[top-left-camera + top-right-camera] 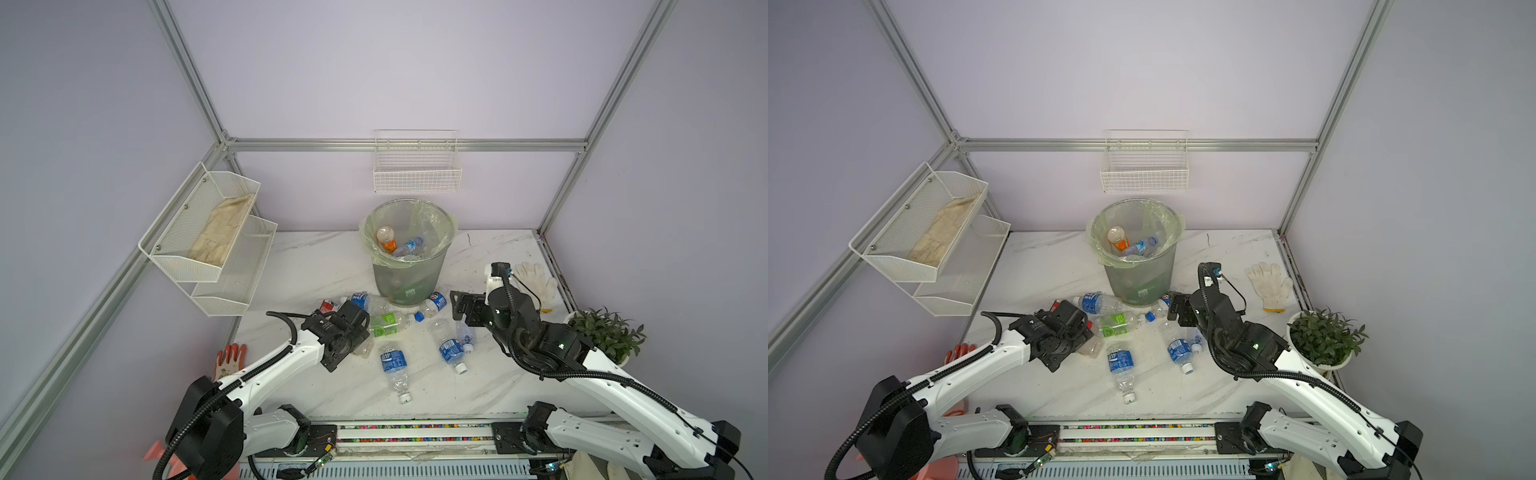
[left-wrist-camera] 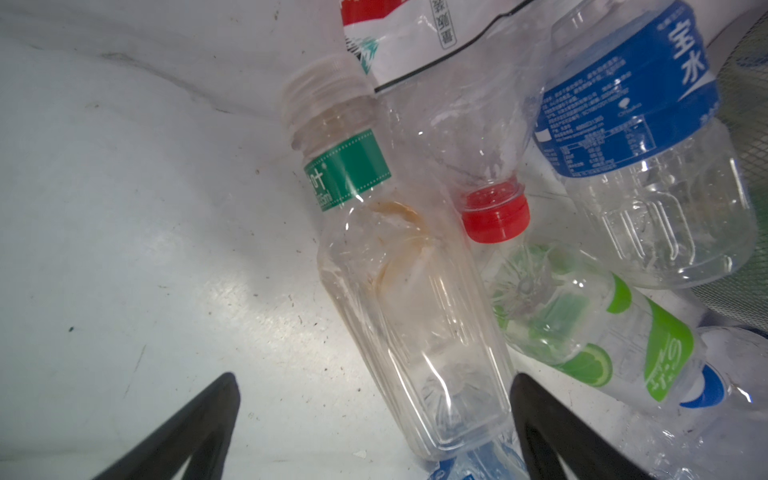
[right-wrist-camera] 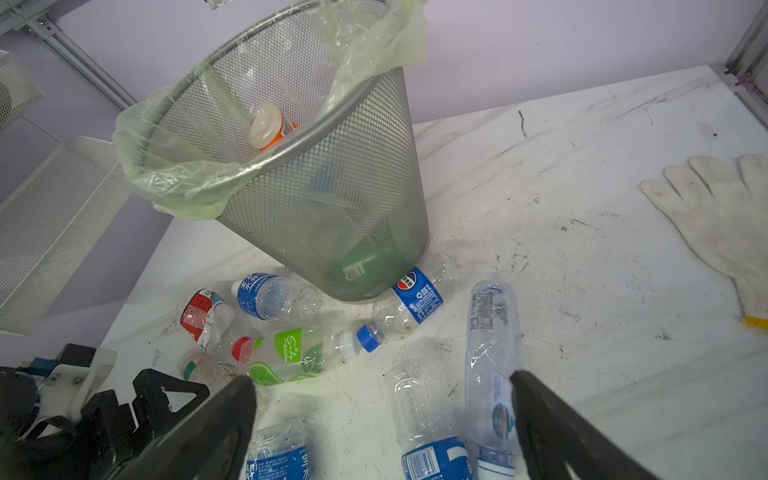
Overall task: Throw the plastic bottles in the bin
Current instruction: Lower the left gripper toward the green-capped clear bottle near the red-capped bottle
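Marble-patterned tabletop [image 1: 478, 390], lilac walls, aluminium frame. I logged the bin [image 1: 409, 286] upright at the back centre, its green liner folded over the rim. Both top views showed an orange-labelled bottle [image 1: 386, 240] and a blue-labelled bottle [image 1: 410, 245] inside it.

Other plastic bottles [image 1: 392, 361] lay on their sides in front of the bin. A Pepsi-labelled bottle [image 3: 415, 299] was just beside its foot, and a lime-labelled bottle [image 1: 388, 324] lay near the middle of the cluster.

The left gripper [image 2: 374, 378] was low over the cluster's left edge, jaws spread wide. They straddled the base end of a clear green-banded bottle [image 2: 399, 270] without closing on it. I could not tell whether either finger touched it.

The right gripper [image 3: 382, 378] hung right of the bin's foot, jaws also fully apart and holding nothing. Two clear bottles lay beneath it.

A white glove [image 1: 536, 280] and a potted plant [image 1: 606, 332] sat along the right edge, apart from the bottles.
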{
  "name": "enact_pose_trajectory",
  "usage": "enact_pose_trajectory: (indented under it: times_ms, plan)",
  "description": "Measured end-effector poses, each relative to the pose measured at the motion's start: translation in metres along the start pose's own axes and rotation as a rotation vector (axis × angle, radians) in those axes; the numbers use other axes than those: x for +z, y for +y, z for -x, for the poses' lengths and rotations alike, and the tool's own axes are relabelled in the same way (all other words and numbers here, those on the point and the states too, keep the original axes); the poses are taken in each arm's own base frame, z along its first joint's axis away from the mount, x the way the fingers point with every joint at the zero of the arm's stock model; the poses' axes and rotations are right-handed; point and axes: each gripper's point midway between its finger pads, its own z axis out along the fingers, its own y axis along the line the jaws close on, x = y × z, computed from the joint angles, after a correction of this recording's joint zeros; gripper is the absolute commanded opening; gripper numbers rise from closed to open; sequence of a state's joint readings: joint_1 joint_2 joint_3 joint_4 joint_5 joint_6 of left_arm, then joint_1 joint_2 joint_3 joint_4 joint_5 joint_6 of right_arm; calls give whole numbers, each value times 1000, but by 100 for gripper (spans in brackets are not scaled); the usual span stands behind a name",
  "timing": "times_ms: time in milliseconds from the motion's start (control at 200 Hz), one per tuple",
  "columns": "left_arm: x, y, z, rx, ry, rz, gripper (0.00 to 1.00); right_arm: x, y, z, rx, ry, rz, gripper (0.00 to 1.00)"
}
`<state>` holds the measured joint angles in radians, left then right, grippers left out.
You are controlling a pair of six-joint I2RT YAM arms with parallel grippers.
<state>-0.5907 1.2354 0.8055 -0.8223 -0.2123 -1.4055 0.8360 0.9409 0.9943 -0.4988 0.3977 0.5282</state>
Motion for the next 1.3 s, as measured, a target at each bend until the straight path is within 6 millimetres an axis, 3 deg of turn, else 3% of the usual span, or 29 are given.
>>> enact_pose_trajectory:
  times_ms: [415,990,1300]
  plan:
    - [11,-15,4,-17,19,17,100,-2,-4,-7,6,14,4,97]
    - [45,-9,-8,-39,128,106,100,1,-11,-21,6,37,-4,97]
    - [45,-12,-7,-51,137,89,63,-1,-12,-22,14,38,-1,97]
